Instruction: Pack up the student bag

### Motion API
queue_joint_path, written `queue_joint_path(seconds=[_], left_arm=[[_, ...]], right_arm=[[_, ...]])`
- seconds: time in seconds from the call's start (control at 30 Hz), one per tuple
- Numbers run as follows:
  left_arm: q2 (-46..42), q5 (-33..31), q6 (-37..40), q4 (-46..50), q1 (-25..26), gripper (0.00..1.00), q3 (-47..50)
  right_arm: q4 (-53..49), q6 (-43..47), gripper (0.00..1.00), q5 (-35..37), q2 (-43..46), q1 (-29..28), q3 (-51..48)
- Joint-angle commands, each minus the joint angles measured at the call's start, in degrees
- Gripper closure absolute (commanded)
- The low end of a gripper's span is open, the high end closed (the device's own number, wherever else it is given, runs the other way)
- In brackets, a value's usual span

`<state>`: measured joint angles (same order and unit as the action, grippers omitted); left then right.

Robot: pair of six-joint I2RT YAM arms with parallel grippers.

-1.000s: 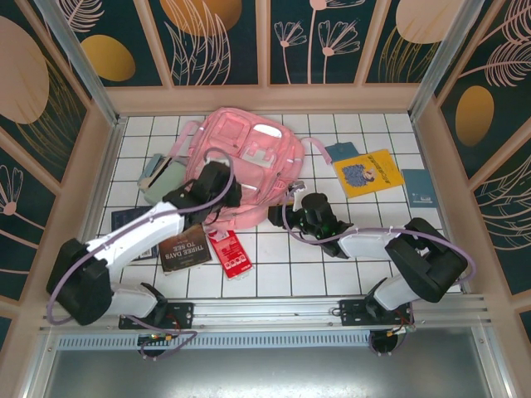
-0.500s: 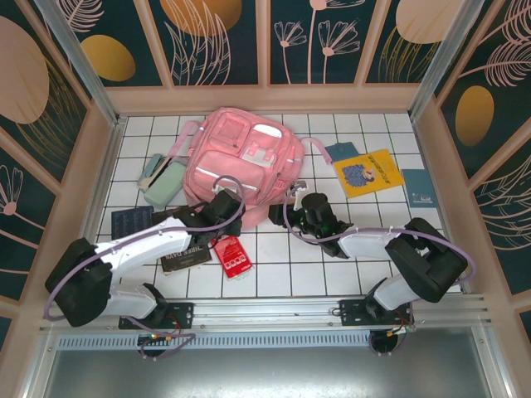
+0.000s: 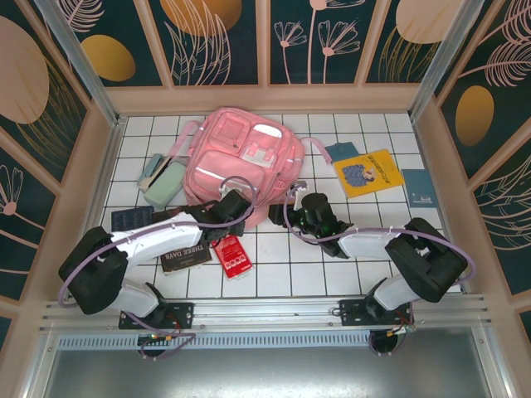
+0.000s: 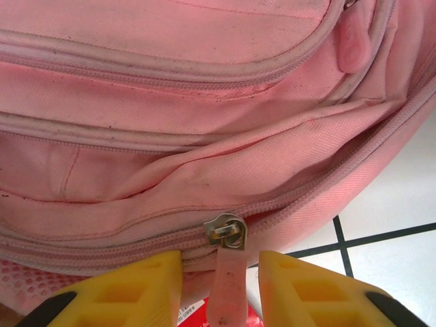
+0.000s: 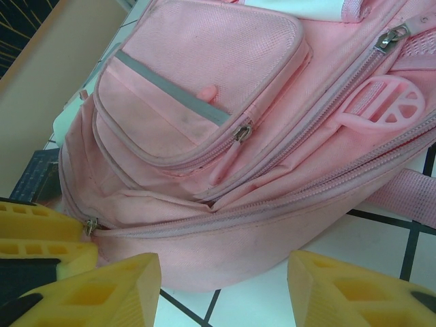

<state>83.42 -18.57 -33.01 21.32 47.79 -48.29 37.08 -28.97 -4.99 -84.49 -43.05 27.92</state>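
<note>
While the bag [image 3: 241,162] lies flat on the table [image 3: 274,269], we judge unzipping is in hand | left gripper [image 4: 219,272] at bag's near edge, jaws loose astride the pull [image 4: 227,300], not pinching | right gripper [image 5: 223,267] beside, spread, empty | next: we pinch the pull, drag it along.

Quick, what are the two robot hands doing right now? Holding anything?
Left hand: open, straddling the pink zipper pull of the light-pink fabric backpack, not pinching it.
Right hand: open, holding nothing.
</note>
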Motion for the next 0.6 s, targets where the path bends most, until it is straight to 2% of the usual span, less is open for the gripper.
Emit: queue_joint_path(seconds=[0.0,0.13,0.33,0.5,0.57], left_arm=[[1.44,-1.91,1.11,1.89,0.97,0.65,-1.71],[2.38,-4.3,0.63,3.58,1.49,0.73,-2.37],[1.8,-3.54,-0.12,4.0,1.82,0.81,-2.62],[0.8,-2.99,-0.38,4.45,2.02,0.95,-3.0],[0.18,-2.67,-0.55,4.43,1.98,0.97,-3.2]], right_arm=[[2.45,-0.91,0.48,-0.63,-0.43,0.33,0.04],[2.61,-1.01,0.47,-0.72,-0.76,0.33,-0.06],[3.04,-1.26,0.48,-1.01,-1.25,0.35,-0.06],[3.65,-1.61,0.47,-1.37,-1.86,0.33,-0.05],[3.95,-1.99,0.47,-1.8,-2.4,0.33,0.1]])
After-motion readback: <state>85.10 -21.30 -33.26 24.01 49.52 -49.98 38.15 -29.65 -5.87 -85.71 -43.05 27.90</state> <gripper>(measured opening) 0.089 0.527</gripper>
